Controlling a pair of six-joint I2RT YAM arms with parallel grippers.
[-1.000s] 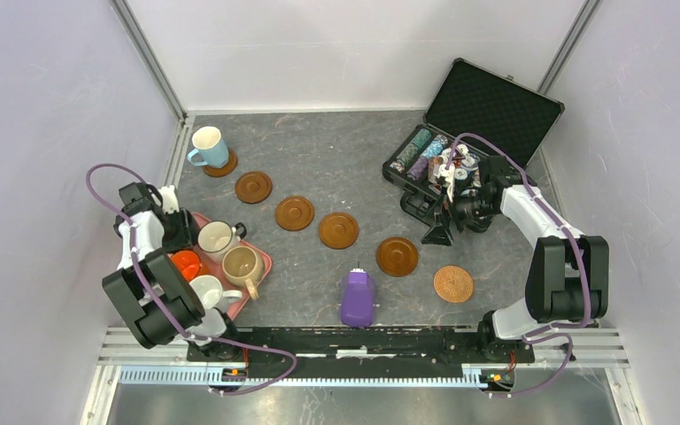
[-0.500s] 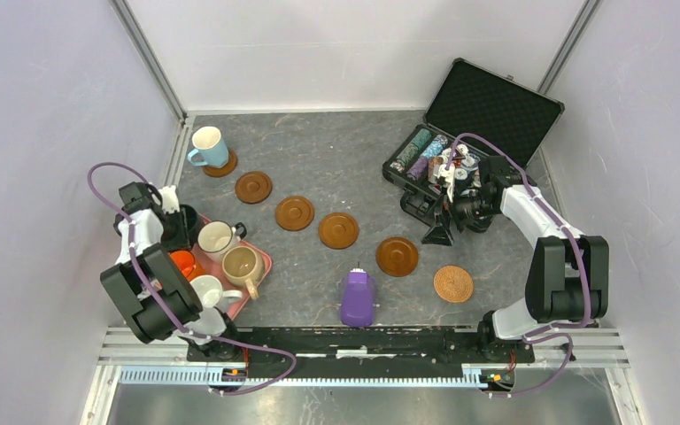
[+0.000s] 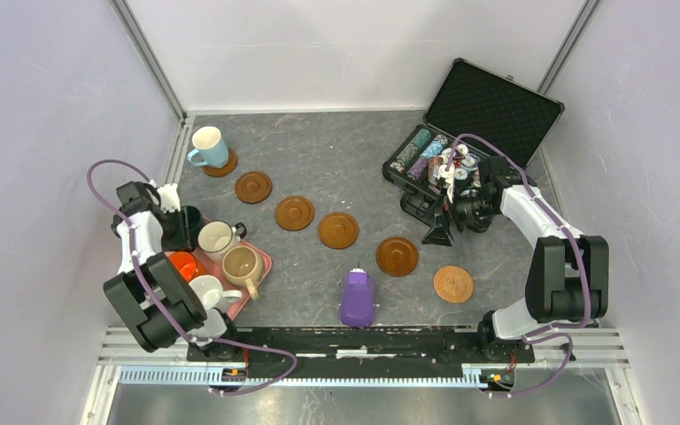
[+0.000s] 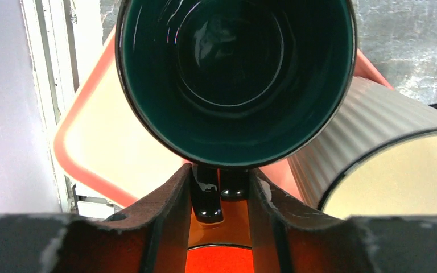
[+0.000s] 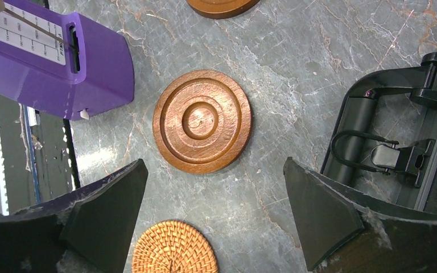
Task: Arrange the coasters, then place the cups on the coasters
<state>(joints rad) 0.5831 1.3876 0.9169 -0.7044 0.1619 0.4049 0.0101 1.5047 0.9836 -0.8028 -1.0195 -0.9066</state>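
My left gripper (image 4: 220, 199) is partly open around the handle of the dark green cup (image 4: 233, 74), which is upright over the far left corner of the pink tray (image 4: 91, 142). I cannot tell whether the cup is lifted. The orange cup (image 3: 186, 263), cream cup (image 3: 217, 237), beige cup (image 3: 242, 264) and white cup (image 3: 205, 290) stand in the tray. A light blue cup (image 3: 208, 146) sits on a coaster (image 3: 222, 166). Several bare wood coasters (image 3: 294, 212) run diagonally to a woven coaster (image 3: 453, 284). My right gripper (image 5: 216, 216) hangs open above the table between a wood coaster (image 5: 202, 120) and the black case.
A purple oblong device (image 3: 358, 298) lies near the front edge, next to the last coasters. An open black case (image 3: 487, 106) with poker chips (image 3: 425, 150) stands at the back right, its latch (image 5: 387, 153) close to my right fingers. Walls close in on both sides.
The left wrist has shifted slightly at the tray's far corner, still on the green cup's handle. The right arm has not moved.
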